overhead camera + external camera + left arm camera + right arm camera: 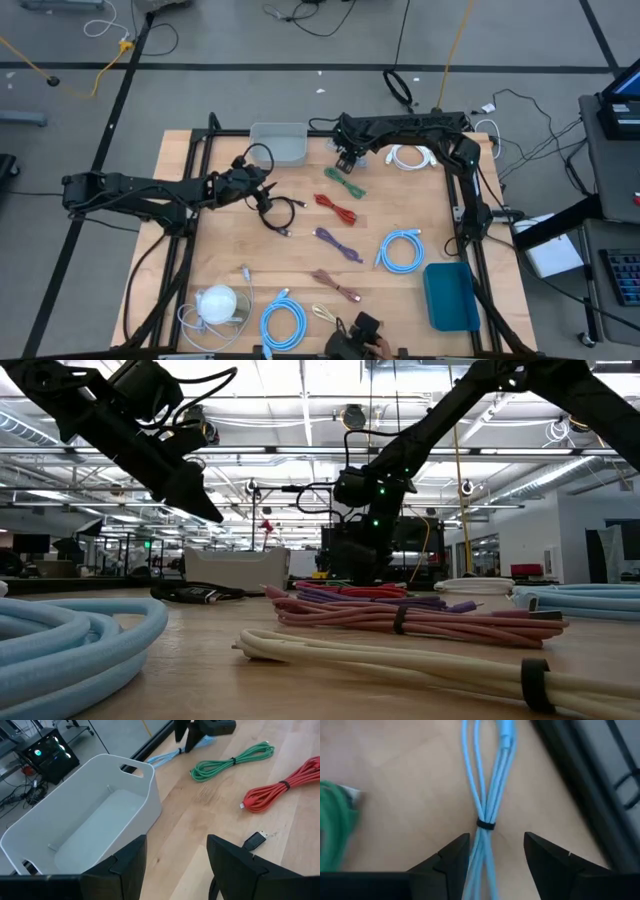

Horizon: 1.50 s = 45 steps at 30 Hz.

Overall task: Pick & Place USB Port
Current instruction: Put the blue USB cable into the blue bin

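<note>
Nearest the table's front edge lay coiled blue cables point(283, 322), a white cable bundle point(215, 303) and a teal tray point(450, 296), none of them touched by either arm. Farther in, loose bundles were spread over the wood: a brown one point(338, 286), a purple one point(338, 246), another blue coil point(401, 250) and a red one point(337, 209). The left gripper point(262, 186) hovered over the black cable point(279, 214), its jaws apart and nothing between them; its wrist view showed a USB plug point(256, 840) lying on the table just beyond the fingers point(127, 862). Past it stood the white bin point(279, 143) at the far edge, with nothing visible inside, so as far as I could see no cable had been delivered yet. The right gripper point(346, 158) was down at the far side near the green cable point(344, 183), directly above a thin light-blue cable point(485, 795) tied at its middle. Its jaws straddled that bundle, parted and not pressing on it. I judged the job barely begun: a grasp was being lined up, and the lift, carry and drop into the bin all remained.
</note>
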Available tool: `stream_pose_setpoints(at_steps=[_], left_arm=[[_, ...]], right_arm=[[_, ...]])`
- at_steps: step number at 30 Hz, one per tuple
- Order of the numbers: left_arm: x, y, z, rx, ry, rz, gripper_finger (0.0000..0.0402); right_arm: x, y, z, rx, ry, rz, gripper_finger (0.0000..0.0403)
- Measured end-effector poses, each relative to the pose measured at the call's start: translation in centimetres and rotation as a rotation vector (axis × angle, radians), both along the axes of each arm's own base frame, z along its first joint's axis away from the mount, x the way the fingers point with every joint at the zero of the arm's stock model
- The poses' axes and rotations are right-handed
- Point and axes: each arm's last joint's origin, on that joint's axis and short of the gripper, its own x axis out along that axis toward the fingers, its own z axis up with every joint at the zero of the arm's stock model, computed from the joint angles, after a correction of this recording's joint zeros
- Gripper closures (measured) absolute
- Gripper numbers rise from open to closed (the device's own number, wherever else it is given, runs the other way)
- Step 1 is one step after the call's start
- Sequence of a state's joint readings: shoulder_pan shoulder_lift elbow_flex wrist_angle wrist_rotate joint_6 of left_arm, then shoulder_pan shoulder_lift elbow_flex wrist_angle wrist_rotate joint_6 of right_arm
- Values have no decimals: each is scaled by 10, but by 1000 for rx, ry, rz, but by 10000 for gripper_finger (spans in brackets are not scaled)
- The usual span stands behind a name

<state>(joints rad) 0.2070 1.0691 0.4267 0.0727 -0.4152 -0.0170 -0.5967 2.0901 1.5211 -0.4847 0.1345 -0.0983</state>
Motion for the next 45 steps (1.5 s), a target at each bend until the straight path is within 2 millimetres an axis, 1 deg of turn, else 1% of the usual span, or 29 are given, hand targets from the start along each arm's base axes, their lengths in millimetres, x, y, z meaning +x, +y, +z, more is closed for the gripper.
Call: stream_pose_setpoints(at_steps=[4,6,9,11,14,17,21,24,27,30,33,37,38,39,42,45], left_arm=[[0,0,0,-1,2,0,192],[0,0,0,-1,3,0,192],[0,0,0,0,2,0,192],[0,0,0,-3,1,2,192],[0,0,0,-6,-1,-3,192],[0,0,0,-11,-3,-10,192],[0,0,0,-11,-3,-10,192],[0,0,0,-11,-3,-10,192],[0,0,0,-11,-3,-10,192],[0,0,0,-12,-3,-10,192],[0,0,0,-10,-9,-10,192],[1,0,0,-11,-11,-10,192],[1,0,0,-11,-12,-9,192],[1,0,0,-12,-12,-9,192],[1,0,0,-12,-12,-9,192],[1,0,0,-11,-11,-9,192]], right_arm=[[0,5,14,-80,32,-24,197],[-2,3,13,-52,17,-16,186],[-7,-2,10,41,-18,-8,176],[-9,-4,11,40,-30,-12,172],[-13,-4,6,58,-17,-9,168],[-21,-9,0,75,-5,-21,164],[-34,-17,-10,159,-79,-30,161],[-41,-18,-17,170,-100,-44,165],[-48,-18,-24,168,-76,-57,183],[-50,-16,-28,159,-48,-62,218],[-49,-14,-29,161,-42,-55,272],[-45,-10,-30,156,-43,-39,364],[-43,-8,-29,154,-41,-30,381],[-42,-5,-29,148,-38,-21,389],[-37,5,-18,94,-4,-3,388],[-39,30,2,57,100,20,396]])
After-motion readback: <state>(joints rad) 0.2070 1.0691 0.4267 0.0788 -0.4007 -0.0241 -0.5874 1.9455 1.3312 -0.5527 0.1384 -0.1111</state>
